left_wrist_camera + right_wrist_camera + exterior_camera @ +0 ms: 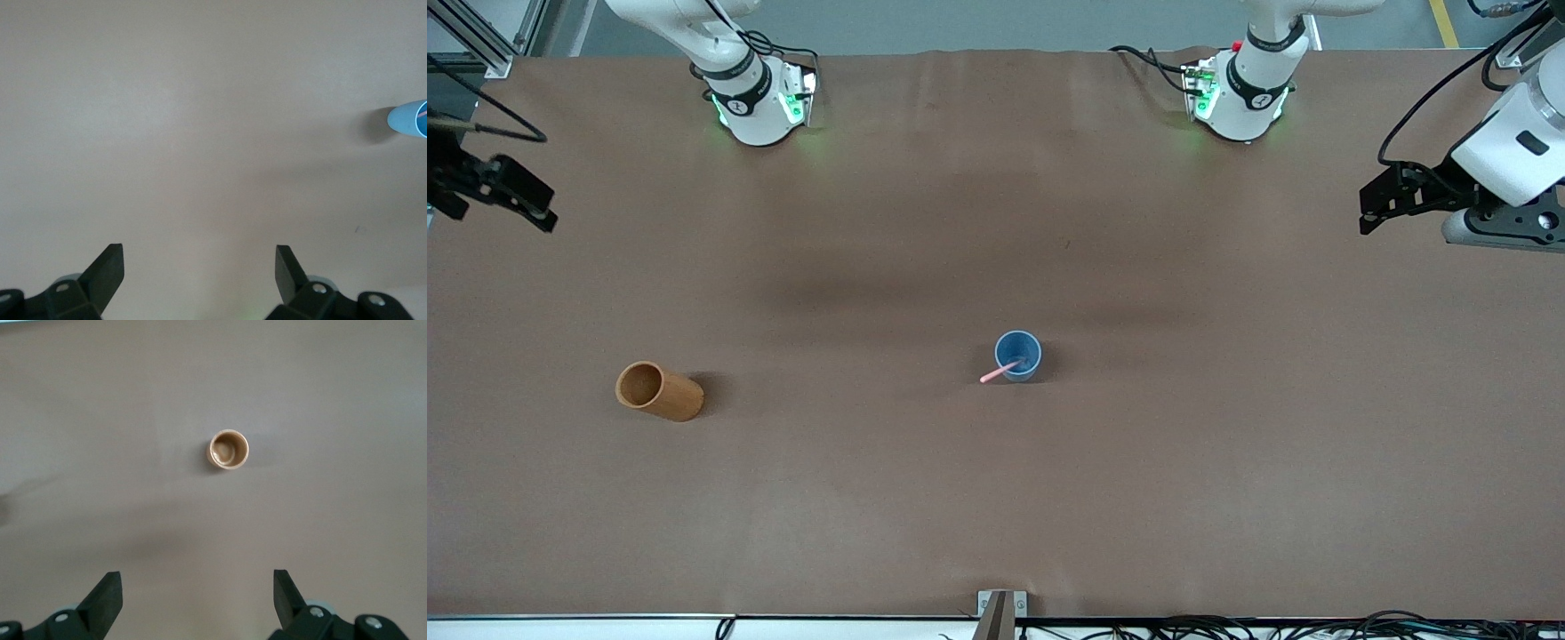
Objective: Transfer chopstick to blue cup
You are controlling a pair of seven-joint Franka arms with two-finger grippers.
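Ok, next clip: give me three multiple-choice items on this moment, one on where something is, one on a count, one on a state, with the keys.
1. Where is the chopstick?
A. Flat on the table
B. In the blue cup, leaning over its rim
C. In the brown cup

2. How many cups are on the table?
A. One
B. Two
C. Three

3. What state are the two hands in?
A. Both open and empty
B. Left shut on the chopstick
C. Right shut on the brown cup

Key: 1 B, the pink stick pokes out of the blue cup; 2 B, only one blue and one brown cup show; 3 A, the left hand and right hand show spread fingers with only bare table between, each up at its own end of the table.
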